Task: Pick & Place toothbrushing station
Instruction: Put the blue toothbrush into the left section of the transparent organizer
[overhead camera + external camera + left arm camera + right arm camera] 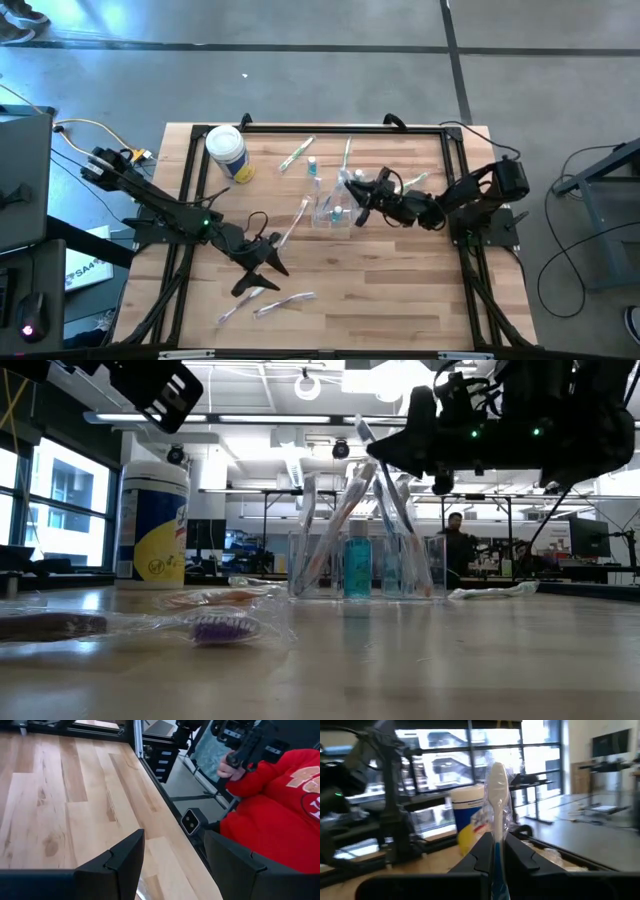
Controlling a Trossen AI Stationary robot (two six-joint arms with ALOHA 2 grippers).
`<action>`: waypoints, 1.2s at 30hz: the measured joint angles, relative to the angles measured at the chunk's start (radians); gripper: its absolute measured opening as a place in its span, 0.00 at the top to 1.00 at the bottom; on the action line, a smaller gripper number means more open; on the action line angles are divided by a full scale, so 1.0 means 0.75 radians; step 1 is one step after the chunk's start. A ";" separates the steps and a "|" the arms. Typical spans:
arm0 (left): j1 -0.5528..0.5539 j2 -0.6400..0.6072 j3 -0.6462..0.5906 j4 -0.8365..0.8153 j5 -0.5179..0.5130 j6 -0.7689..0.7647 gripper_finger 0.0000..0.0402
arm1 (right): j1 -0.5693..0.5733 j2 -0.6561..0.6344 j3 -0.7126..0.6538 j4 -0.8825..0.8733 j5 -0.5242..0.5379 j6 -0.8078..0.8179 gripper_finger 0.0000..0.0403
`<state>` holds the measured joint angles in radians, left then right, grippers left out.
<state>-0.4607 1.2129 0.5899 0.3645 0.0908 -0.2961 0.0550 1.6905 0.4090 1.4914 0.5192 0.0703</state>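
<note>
From above, the right gripper (362,196) sits over the toothbrushing station (332,207), a see-through boxy holder near the middle of the wooden table (400,280), with a wrapped toothbrush (348,152) pinched between its fingers; the left gripper (262,262) waits nearer the front edge, close to two wrapped toothbrushes (270,302) lying flat, and a white tub with a yellow label (229,154) stands at the back left corner. At table height the station (365,565) stands upright on the wood, its clear walls barely visible, already holding several slanted brushes and a small teal bottle (357,565), with the right gripper (420,440) hanging just above it and a purple wrapped brush (215,628) lying in the foreground. The left wrist view shows that arm's two fingers (122,862) spread wide with nothing between them, bare wood ahead, and a person in a red top (280,815) beyond the table edge. The right wrist view shows the fingers closed tight on the white brush (496,795) in its crinkled film, the tub (470,817) behind. My worry is that the slippery wrapper lets the brush pivot in the grip, so it misses a slot, or that a descending finger knocks the light holder and tips its contents
</note>
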 joint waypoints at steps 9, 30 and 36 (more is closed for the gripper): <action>0.002 0.000 0.000 0.001 -0.046 0.004 0.48 | 0.091 0.000 0.000 -0.001 0.175 -0.076 0.96; 0.003 0.000 0.000 -0.002 -0.054 0.004 0.48 | 0.089 0.151 0.000 0.004 0.272 0.055 0.96; 0.003 0.000 0.000 -0.002 -0.054 0.004 0.48 | 0.159 0.158 0.000 0.002 0.368 0.046 0.96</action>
<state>-0.4587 1.2129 0.5896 0.3631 0.0502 -0.2928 0.1741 1.8088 0.4088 1.4932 0.7952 0.1047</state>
